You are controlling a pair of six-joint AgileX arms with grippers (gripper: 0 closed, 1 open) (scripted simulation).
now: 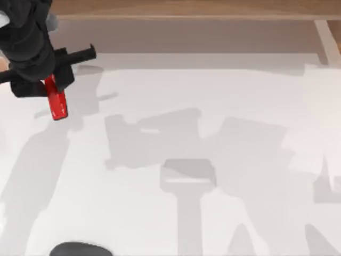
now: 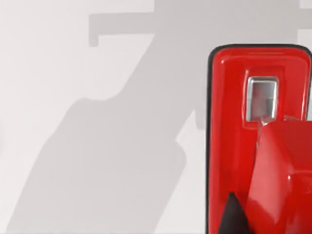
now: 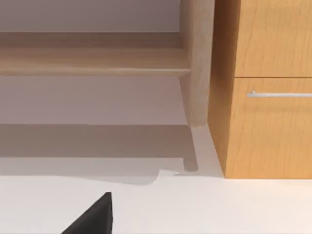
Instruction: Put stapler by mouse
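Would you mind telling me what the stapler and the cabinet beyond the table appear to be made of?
The stapler, at the left pincer, looks like glossy red plastic, judging by soft highlights, with a small silvery metal-like inset. The cabinet looks like matte light wood, or a wood-grain veneer, showing grain lines; its handle seems brushed metal.

The white table (image 1: 213, 106) carries the dark mouse (image 1: 80, 249) at its near-left edge.

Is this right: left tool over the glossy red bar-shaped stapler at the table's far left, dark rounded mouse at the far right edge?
Not quite. The dark rounded mouse sits at the near left edge, per the top view. The left tool and glossy red bar-shaped stapler are as stated.
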